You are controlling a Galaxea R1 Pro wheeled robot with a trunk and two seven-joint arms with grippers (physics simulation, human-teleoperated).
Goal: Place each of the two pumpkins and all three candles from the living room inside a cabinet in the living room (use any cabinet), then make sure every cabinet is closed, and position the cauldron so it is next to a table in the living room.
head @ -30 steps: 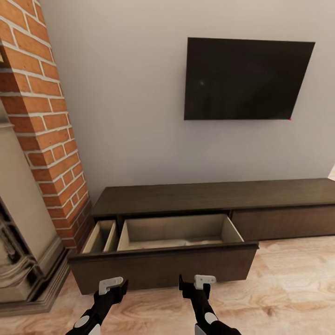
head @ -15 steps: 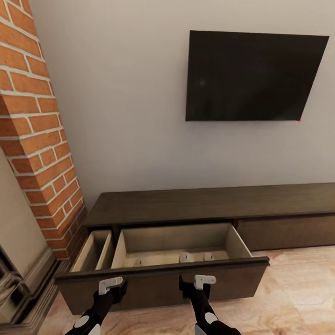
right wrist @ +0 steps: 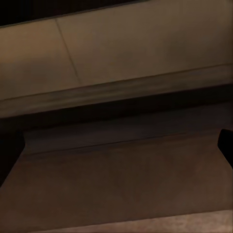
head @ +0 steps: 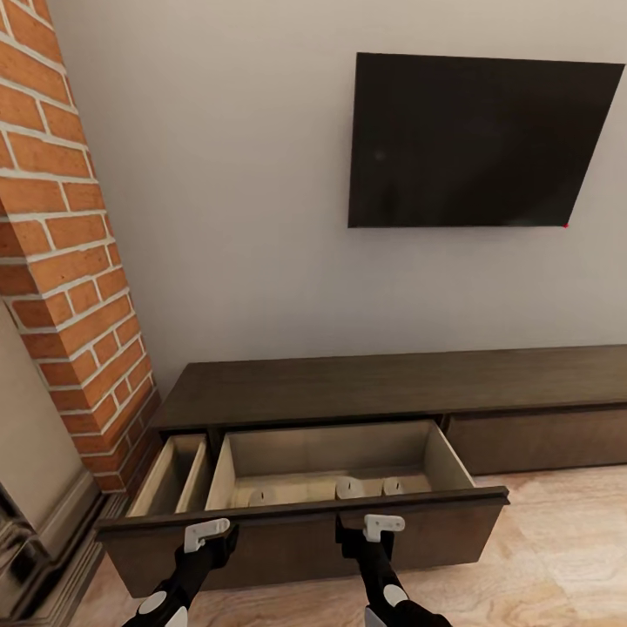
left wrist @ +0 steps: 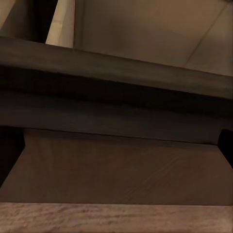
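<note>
1. Since the earlier head pictures the whole view has shifted: the cabinet (head: pixel 392 383) now sits nearer and lower in the picture, the brick column (head: pixel 70 261) fills more of the left edge, and more of the open drawer's floor shows. That is the camera moving closer, not the furniture.

2. Head view: the long, low dark-brown cabinet stands against the grey wall under a black wall-mounted screen (head: pixel 475 139). Its wide drawer (head: pixel 331 457) is pulled out, with a narrow compartment (head: pixel 174 475) open beside it on the left. Three pale, short round candles (head: pixel 348 488) stand in a row on the drawer floor, just behind the front panel (head: pixel 296 540). The cabinet's right front panel (head: pixel 531 440) is closed.

3. Both grippers hang in front of the drawer's front panel. The left gripper (head: pixel 209 533) is below the narrow compartment; the right gripper (head: pixel 373 528) is below the middle of the wide drawer. Neither holds anything, but how far apart the fingers stand I cannot tell from this angle.

4. Left wrist view: close to the dark front panel (left wrist: pixel 116 97), with pale drawer interior beyond its top edge and wood floor (left wrist: pixel 116 218) at the near edge.

5. Right wrist view: the same dark panel (right wrist: pixel 121 179) up close, with the pale drawer wall (right wrist: pixel 121 48) past its rim.
</note>
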